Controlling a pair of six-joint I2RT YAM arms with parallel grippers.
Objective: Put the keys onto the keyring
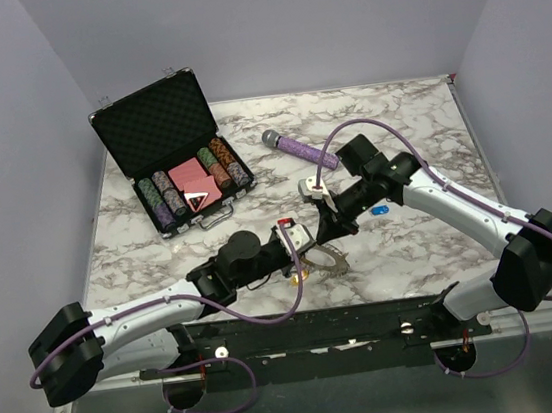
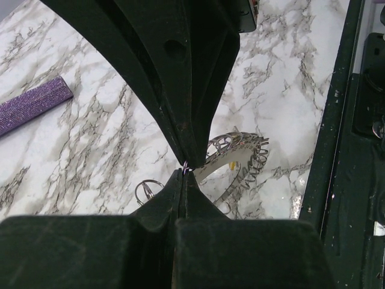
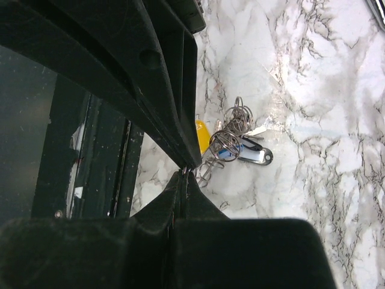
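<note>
Arms meet at the keyring.
Both reach inward, tips down; left end effector and right end effector pressed together.

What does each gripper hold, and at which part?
The left gripper pinches the thin edge of the large toothed silvery keyring. The right gripper is shut beside the bunch of keys; whether it grips cannot be told.

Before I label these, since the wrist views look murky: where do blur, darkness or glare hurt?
Top external: even light, sharp, but the keyring is small. Left wrist: dark, blurred jaws fill the foreground; the keyring beyond is sharp. Right wrist: the same dark jaws; keys sharp, marble bright.
</note>
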